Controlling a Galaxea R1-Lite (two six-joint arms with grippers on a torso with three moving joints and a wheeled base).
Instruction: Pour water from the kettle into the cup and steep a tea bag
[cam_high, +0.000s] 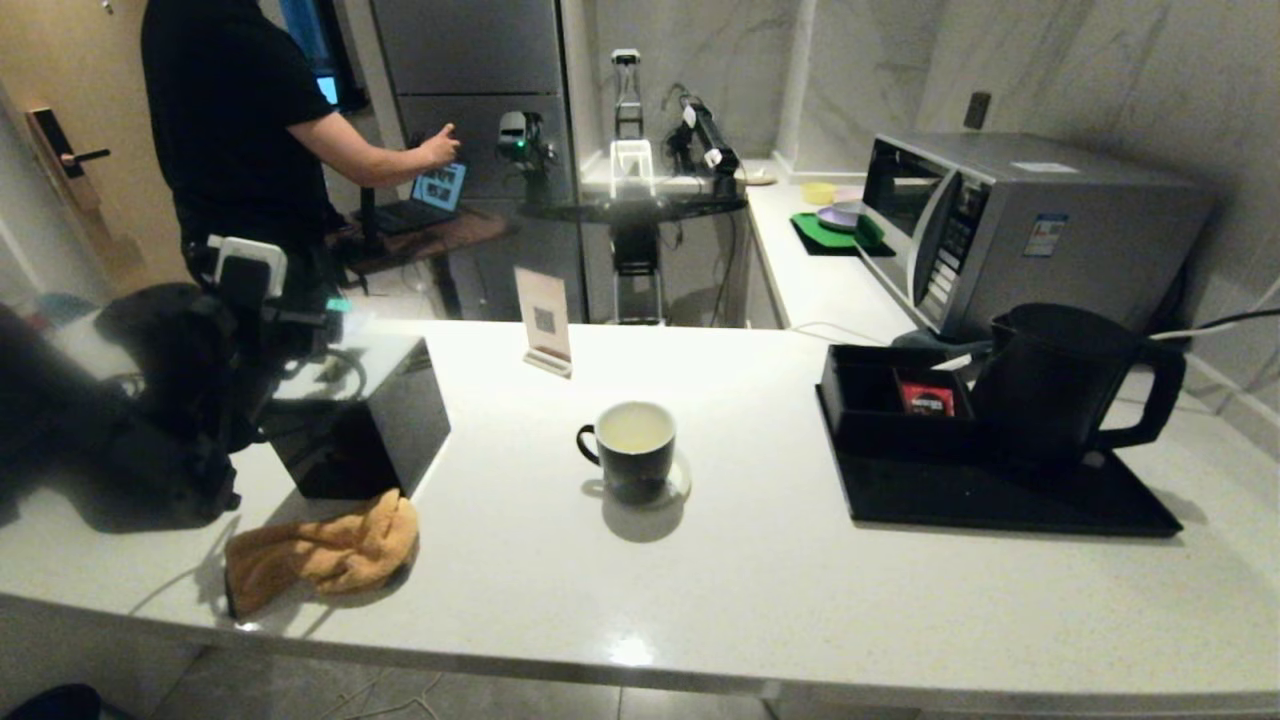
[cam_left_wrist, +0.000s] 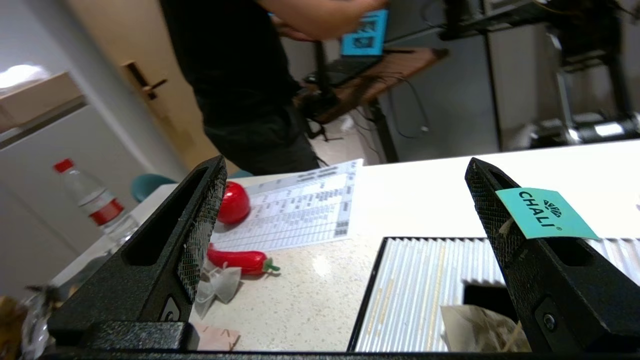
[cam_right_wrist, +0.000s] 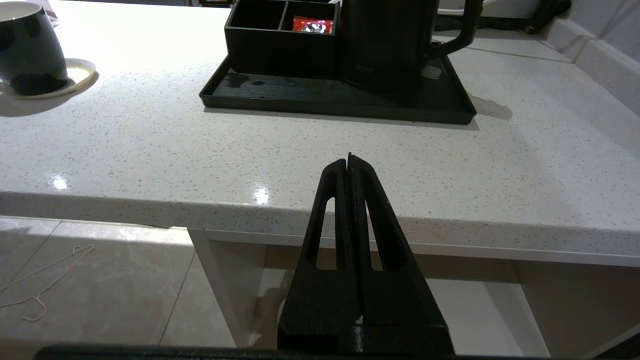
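Two grippers: left gripper (cam_left_wrist: 345, 210), jaws wide apart, teal "CHALI" paper tag (cam_left_wrist: 545, 214) stuck on one finger, over the ribbed white tray; judged step is fetching a tea bag, so close on the bag, not the tag. Right gripper (cam_right_wrist: 349, 159) pressed together, parked above the counter's front edge. Tall matte black kettle (cam_high: 1060, 385) centre right; small black mug (cam_high: 632, 448) at centre, faintly yellowish water (cam_high: 634, 428) inside.

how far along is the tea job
Pouring looks done: the cup holds yellowish water and the kettle stands on its tray. In hand: left gripper open, teal tea tag stuck on one finger. Left: no bag visible in the cup.
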